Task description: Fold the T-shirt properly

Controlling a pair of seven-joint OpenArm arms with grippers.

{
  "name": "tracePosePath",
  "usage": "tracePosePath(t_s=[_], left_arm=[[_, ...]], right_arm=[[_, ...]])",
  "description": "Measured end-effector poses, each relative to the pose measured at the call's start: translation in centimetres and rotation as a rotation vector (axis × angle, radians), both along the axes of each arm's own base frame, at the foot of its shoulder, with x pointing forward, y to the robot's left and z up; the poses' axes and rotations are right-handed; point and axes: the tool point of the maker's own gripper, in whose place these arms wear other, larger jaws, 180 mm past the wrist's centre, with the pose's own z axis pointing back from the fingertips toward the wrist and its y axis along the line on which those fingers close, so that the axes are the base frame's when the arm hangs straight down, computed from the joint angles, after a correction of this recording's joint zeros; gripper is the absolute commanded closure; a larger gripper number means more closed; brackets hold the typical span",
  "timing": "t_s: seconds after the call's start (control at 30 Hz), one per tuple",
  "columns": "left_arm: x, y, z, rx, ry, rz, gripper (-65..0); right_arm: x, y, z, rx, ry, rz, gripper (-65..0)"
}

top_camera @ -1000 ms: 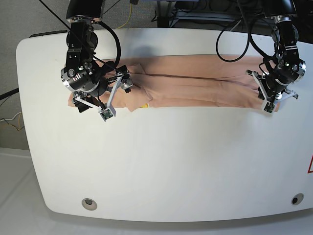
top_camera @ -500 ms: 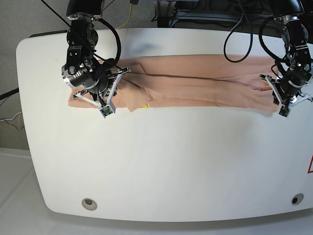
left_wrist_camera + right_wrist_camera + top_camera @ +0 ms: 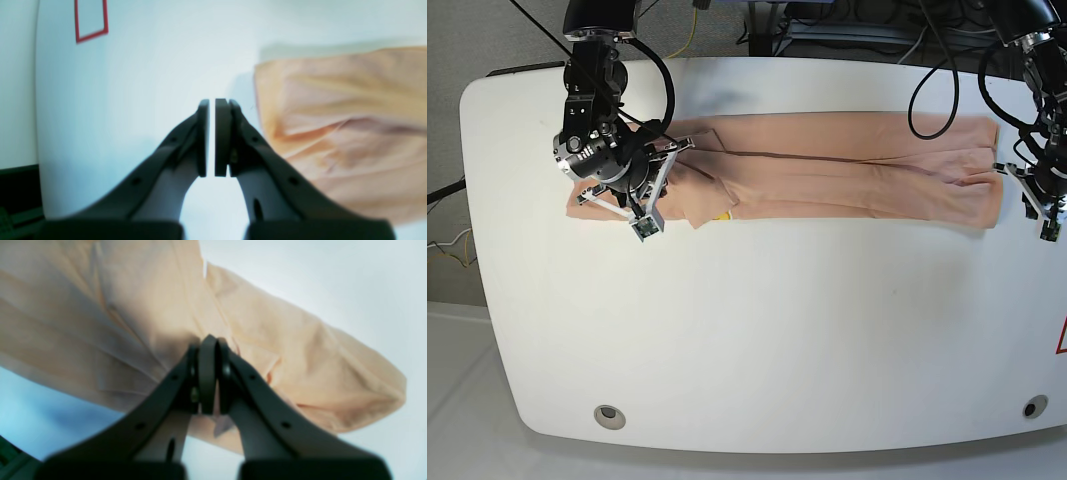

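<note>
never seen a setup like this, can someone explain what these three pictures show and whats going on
A two-armed robot stands at a white table. One picture looks down from above; the other two come from cameras mounted on each wrist, looking along the dark fingers. A plain peach cloth T-shirt, folded into a long strip, lies across the table's far side. The right end effector is shut over the shirt's cloth, though a grip isn't certain. The left end effector is nearly shut with a thin gap, over bare table beside the shirt's edge, holding nothing.
</note>
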Motion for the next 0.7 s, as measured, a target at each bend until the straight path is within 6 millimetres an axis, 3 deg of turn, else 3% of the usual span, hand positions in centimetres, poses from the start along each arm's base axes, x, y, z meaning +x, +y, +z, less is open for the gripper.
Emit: tracePosePath(t_s=[0.17, 0.33, 0.7], left_arm=[[-1.7, 1.2, -3.2, -0.048, 0.106, -0.008, -2.3], [-3.6, 3.4, -6.0, -0.102, 0.18, 0.078, -2.5], [-3.7, 4.8, -7.4, -0.156, 0.162, 0.099, -2.6]], right_arm=[[-0.9, -0.1, -1.9, 0.004, 0.066, -0.005, 0.0], [-1.0, -0.1, -2.3, 0.007, 0.074, -0.006, 0.0], [-0.6, -0.1, -2.1, 0.011, 0.058, -0.006, 0.0]])
